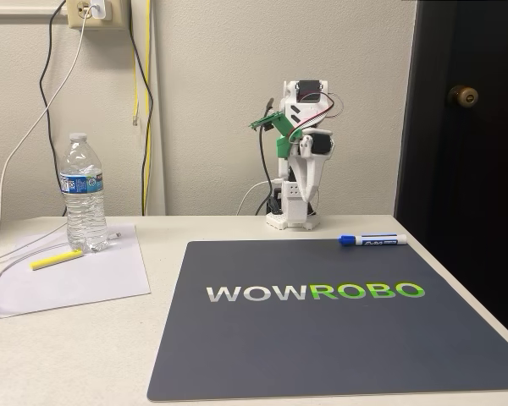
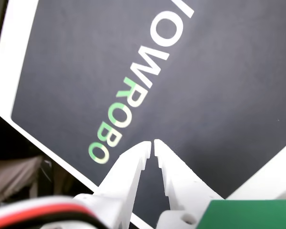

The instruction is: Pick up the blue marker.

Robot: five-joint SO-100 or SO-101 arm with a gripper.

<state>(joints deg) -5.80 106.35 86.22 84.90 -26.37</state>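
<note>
In the fixed view, a clear plastic water bottle [image 1: 84, 194] with a blue label and white cap stands upright at the far left of the pale tabletop [image 1: 85, 347], on the far edge of a white sheet of paper [image 1: 68, 275]. A slim yellow highlighter [image 1: 56, 260] lies on the same sheet, just in front of and to the left of the bottle. A white cable [image 1: 17, 161] comes down from a wall outlet [image 1: 93, 10] and curves across the tabletop beside the paper.

To the right of the paper lies a large dark grey mat [image 1: 339, 338] printed with white and green "WOWROBO" lettering [image 1: 315, 292]; it covers most of the middle and right of the tabletop. Behind the mat's far edge, near the middle of the view, stands the white and green robot arm [image 1: 298, 161], folded up tall against the wall, with red and black wires at its top.

Further right, the blue marker [image 1: 372, 240], a slim white barrel with a blue printed label and a blue cap, lies flat on the far right corner of the mat. Its cap points left, toward the arm's base, and it rests just to the right of that base without touching it. A dark door with a brass knob [image 1: 463, 95] closes off the right edge.

In the wrist view, the white plastic gripper [image 2: 151, 144] hangs above the mat near the green letters, its two fingertips nearly meeting with only a thin slit between them and nothing held.
</note>
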